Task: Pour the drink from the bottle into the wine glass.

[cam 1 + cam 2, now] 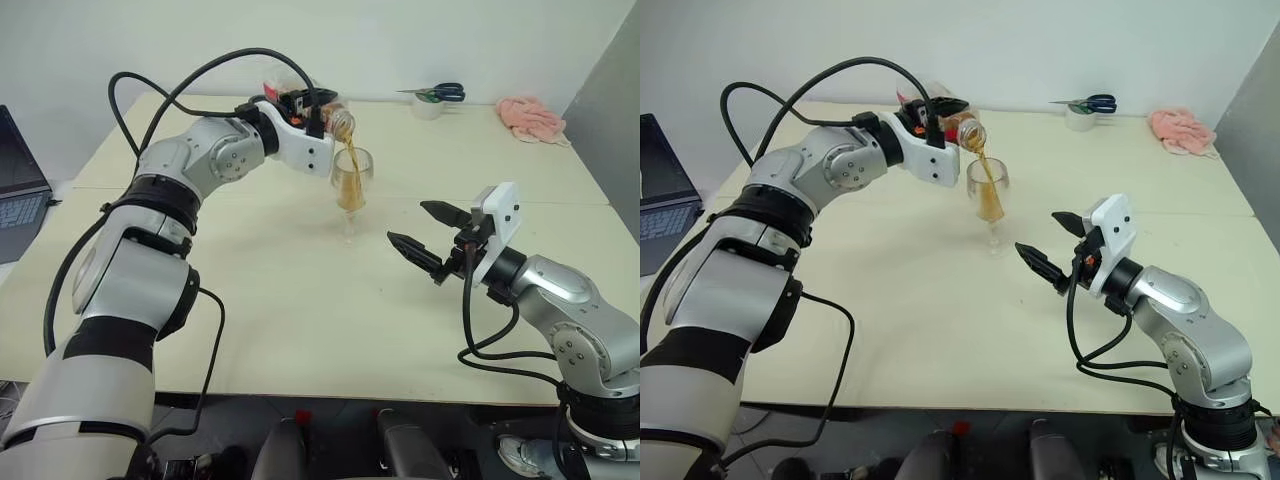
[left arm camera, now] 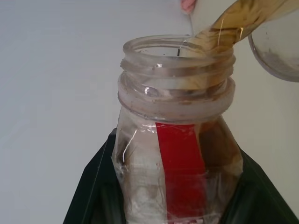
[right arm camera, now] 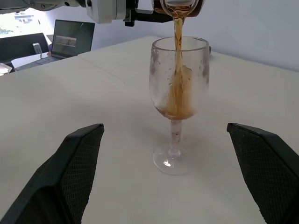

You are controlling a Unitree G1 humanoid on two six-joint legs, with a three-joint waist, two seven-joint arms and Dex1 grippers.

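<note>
Your left hand [image 1: 312, 112] is clenched on the bottle [image 1: 325, 117], holding it tipped over with its open, capless mouth pointing down and toward the wine glass [image 1: 351, 190]. In the left wrist view the black fingers [image 2: 96, 186] press against both sides of the bottle, with the red label strip [image 2: 182, 168] running between them. The drink [image 1: 350, 170] leaves the mouth as a thin reddish-brown stream, falls inside the rim of the glass and collects in the lower part of the bowl; some liquid also remains in the bottle neck. The wine glass stands upright on the cream desk [image 1: 300, 320], near the desk's middle, at about 5 o'clock from the bottle mouth and just below it. Its foot rests flat on the surface. Your right hand [image 1: 425, 240] is released, its two black fingers [image 3: 70, 172] spread wide with nothing between them; it hovers above the desk at about 4 o'clock from the glass, apart from it and pointing toward it. At the far edge of the desk, around 1 o'clock from the glass, you can see blue-handled scissors [image 1: 437, 94] resting on a small white container [image 1: 428, 108], and a pink cloth [image 1: 532, 118] further toward 2 o'clock. A laptop [image 1: 18, 185] sits off the desk at 9 o'clock.
</note>
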